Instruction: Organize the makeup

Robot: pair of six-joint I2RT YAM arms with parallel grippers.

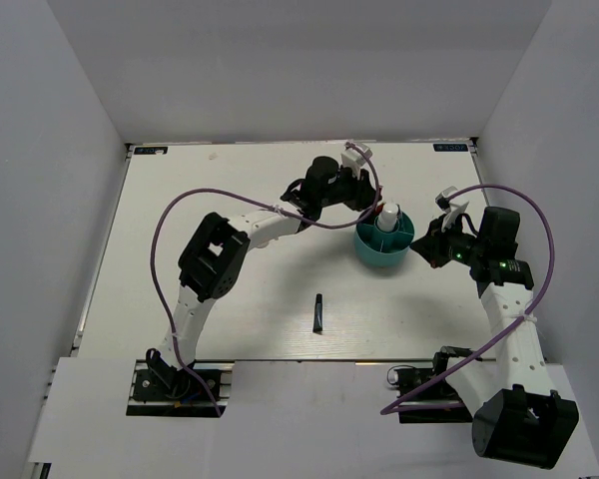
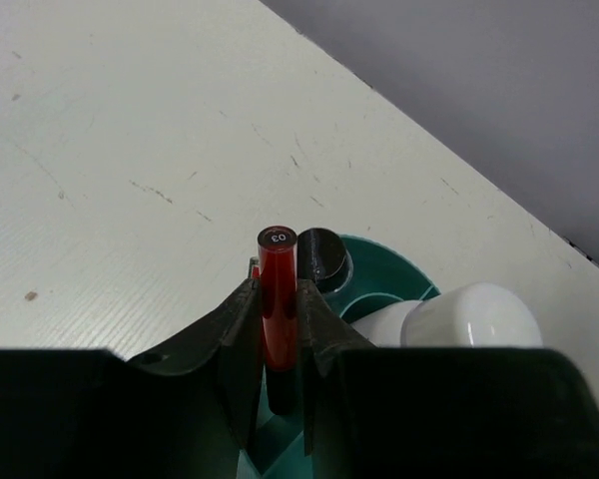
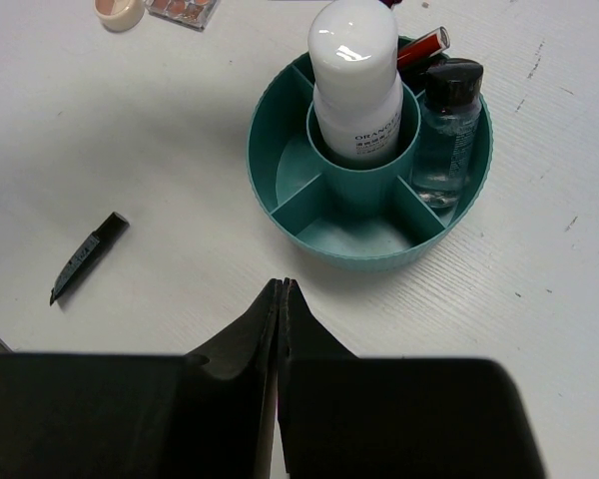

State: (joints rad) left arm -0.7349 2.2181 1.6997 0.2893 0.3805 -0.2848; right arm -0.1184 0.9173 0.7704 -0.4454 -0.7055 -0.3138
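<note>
Pinches the slim red tube (image 2: pixel 277 261) upright in the left tool (image 2: pixel 278 299), lower end down in an outer pocket of the teal tub (image 2: pixel 404 279), seemingly to stand it beside the dark-capped bottle (image 2: pixel 322 254). Holds the right tool (image 3: pixel 282 291) shut and empty near the tub, apparently clear of the placing. Has yet to collect the black tube (image 1: pixel 318 313) lying apart on the tabletop (image 1: pixel 210 180).

My left tool (image 2: pixel 278 309) is matt black. The slim glossy red plastic tube (image 2: pixel 277 274) is black-capped. The round teal plastic tub (image 3: pixel 379 254) is finely ribbed; the tall white plastic bottle (image 3: pixel 354 80) bears grey lettering. The off-white counter (image 2: pixel 130 130) shows dark scuffs.
</note>
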